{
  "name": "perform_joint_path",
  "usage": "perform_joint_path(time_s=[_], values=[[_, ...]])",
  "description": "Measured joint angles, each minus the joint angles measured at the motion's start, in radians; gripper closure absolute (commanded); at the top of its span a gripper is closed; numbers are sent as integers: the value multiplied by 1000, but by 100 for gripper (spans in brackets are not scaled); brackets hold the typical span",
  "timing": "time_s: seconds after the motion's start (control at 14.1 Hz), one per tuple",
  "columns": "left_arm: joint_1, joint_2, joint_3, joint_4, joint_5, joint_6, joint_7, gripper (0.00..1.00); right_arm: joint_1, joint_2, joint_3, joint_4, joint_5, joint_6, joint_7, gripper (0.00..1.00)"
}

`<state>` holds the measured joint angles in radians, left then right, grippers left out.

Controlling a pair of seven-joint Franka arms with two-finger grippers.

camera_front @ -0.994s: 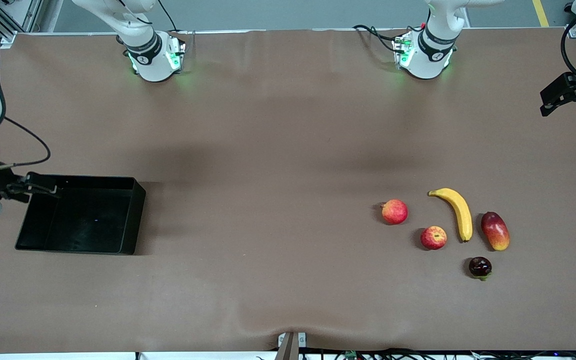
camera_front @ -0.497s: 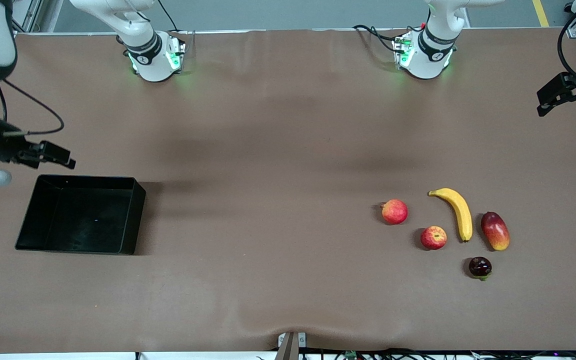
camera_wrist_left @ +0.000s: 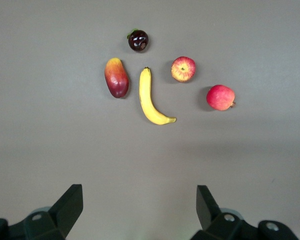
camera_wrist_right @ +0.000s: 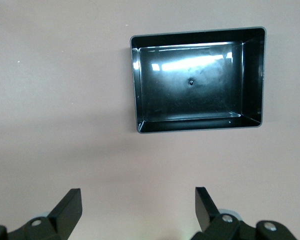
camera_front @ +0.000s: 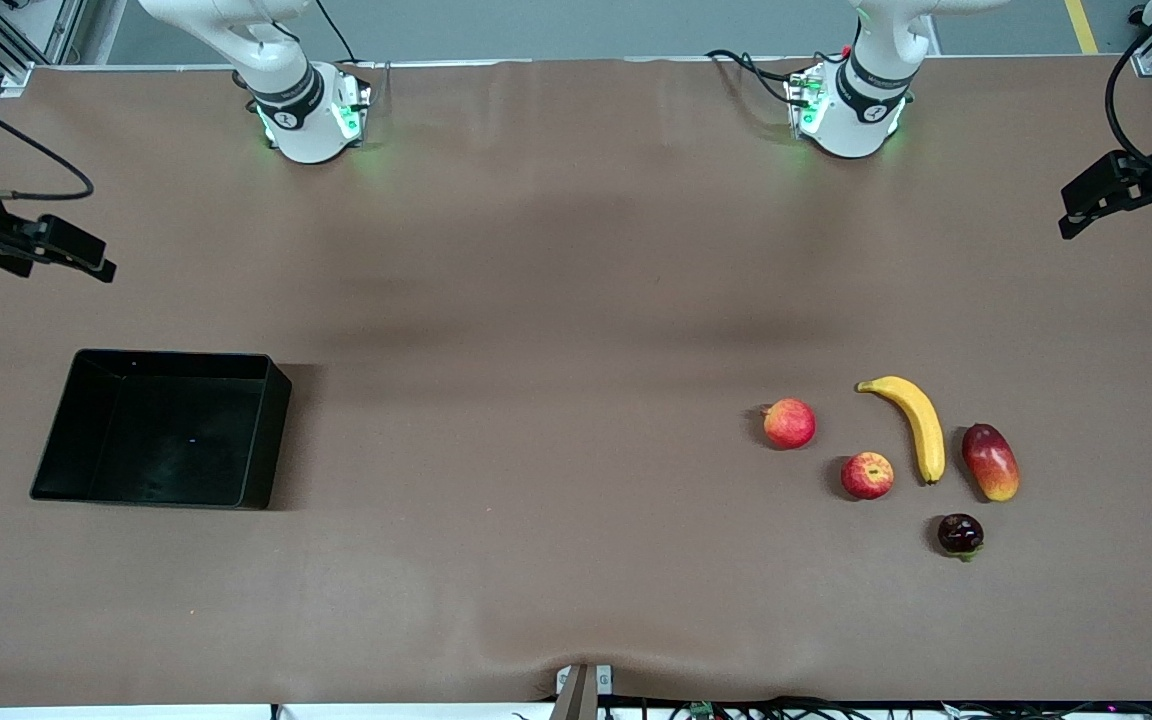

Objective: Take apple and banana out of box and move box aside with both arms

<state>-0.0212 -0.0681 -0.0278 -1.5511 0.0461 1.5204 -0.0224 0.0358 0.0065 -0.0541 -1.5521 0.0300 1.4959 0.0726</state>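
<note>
my arms run off the frame edges. my left pincer (camera_wrist_left: 137, 210) hangs wide open and empty over brown tabletop (camera_front: 556, 330) near the banana (camera_front: 917, 421). my right pincer (camera_wrist_right: 137, 210), equally wide and empty, hangs over tabletop near the black box (camera_front: 164, 428).

On your brown table (camera_front: 556, 330) you had five fruits toward the left arm's end. The pinkish-red round fruit (camera_front: 789, 423) with its nub lay apart from the others. The oval red-yellow mango (camera_front: 990, 461) sat farther out toward that end. The small dark, glossy fruit (camera_front: 960, 534) lay nearest the front camera, close to the mango.
</note>
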Motion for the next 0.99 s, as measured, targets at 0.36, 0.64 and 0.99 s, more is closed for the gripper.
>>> perform_joint_path(time_s=[0.36,0.64,0.99], values=[[-1,15,-1,18,-2,1,0,0,-25,0,20,17,-5,-11,16,0],[-1,18,-1,20,-3,1,-1,0,-27,0,22,25,-5,-15,22,0],[0,24,0,20,-3,1,-1,0,-27,0,26,25,-5,-13,23,0]])
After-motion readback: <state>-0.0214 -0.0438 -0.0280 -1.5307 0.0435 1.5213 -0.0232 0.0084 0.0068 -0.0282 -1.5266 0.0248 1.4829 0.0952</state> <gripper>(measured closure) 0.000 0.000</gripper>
